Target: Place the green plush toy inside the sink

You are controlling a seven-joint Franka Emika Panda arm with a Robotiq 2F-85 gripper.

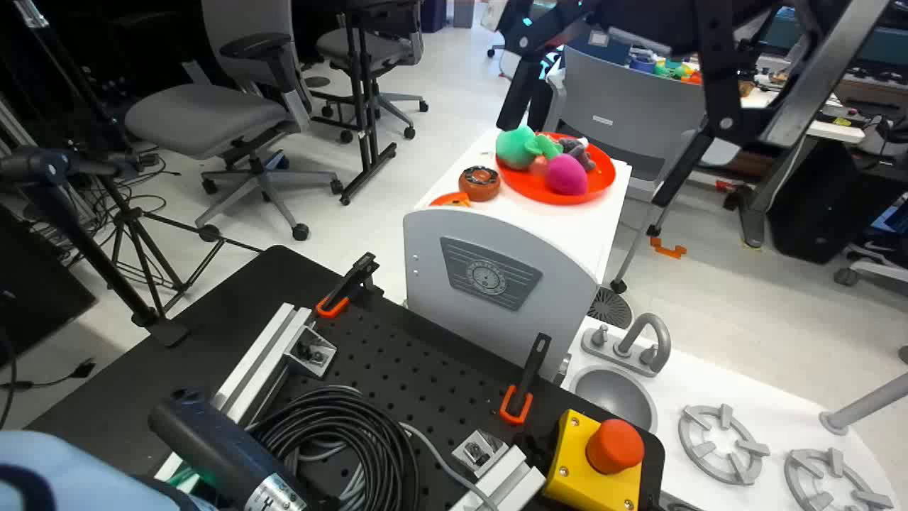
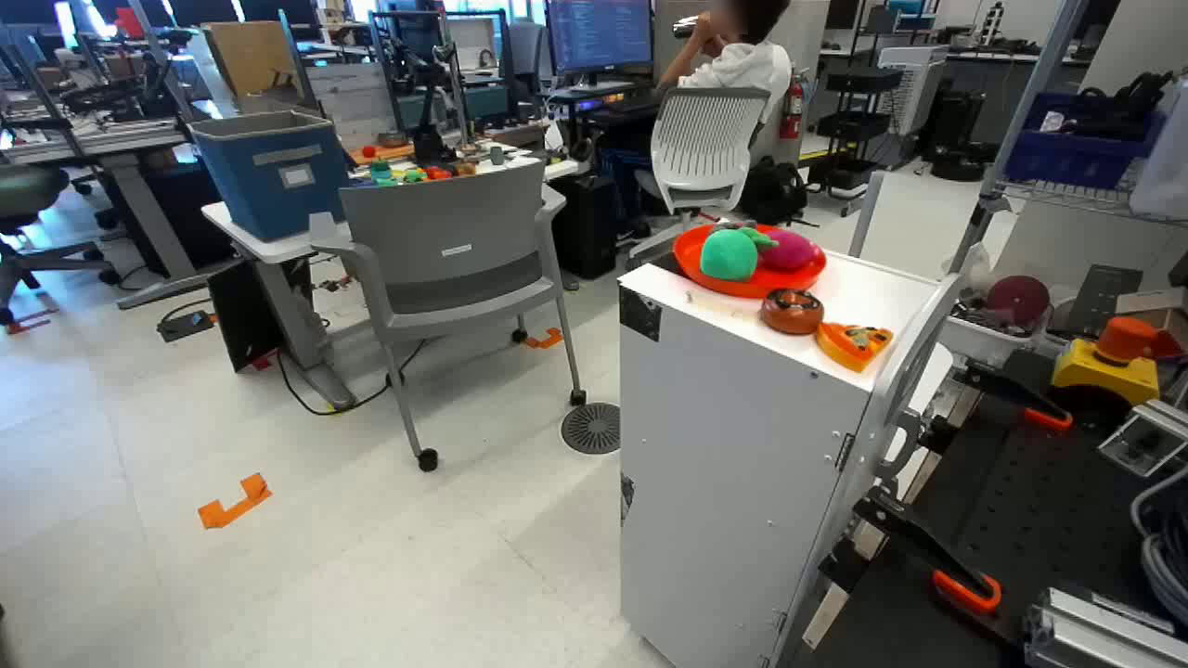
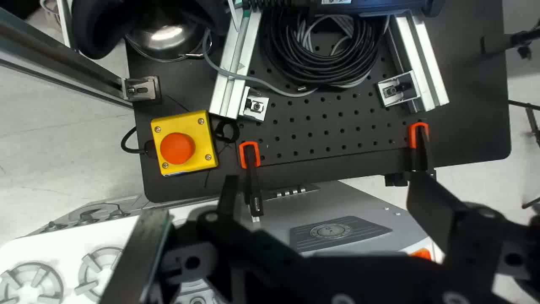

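Note green toy (image 2: 729, 257) lying on red plate (image 2: 780, 282), just within the rim, with pink ball (image 2: 791, 250) close beside; cannot tell whether touching. Infer a deliberate heap: gathered for easy finding, with upturned rim likely keeping round pieces from rolling off. See also grey toy (image 1: 576, 152) on plate, and leafy green piece (image 1: 545, 146) up against green toy; cannot tell whether part of it or separate. Expect snagging there, so favour a pick from the rim side.

Just outside plate, see brown ring (image 2: 792, 311), then orange wedge (image 2: 854, 345) a little farther off; probably set aside as extras. Farther from plate on that same side, see curved panel (image 1: 489, 319) closing off white cabinet (image 2: 742, 445) used as stand for plate. Yet farther from plate, past panel, find clamps (image 1: 528, 376) biting the edge of black worktop (image 3: 472, 84), presumably to keep holed sheet (image 1: 425, 362) from sliding.

Well apart from plate, off past one end of panel, see sink (image 1: 616, 396) let into white worktop (image 1: 699, 376). Judge sink to be lower than plate; plan on a lift over the rim, a carry, then a lowering.

Find hand (image 3: 325, 185) spread wide apart, nothing clamped, judged well away from plate. In an exterior view, see hand (image 1: 586, 163) as if straddling plate; discount as a trick of perspective. Read wide spread as readiness for a soft, bulky grasp, with lining up over plate not yet done.
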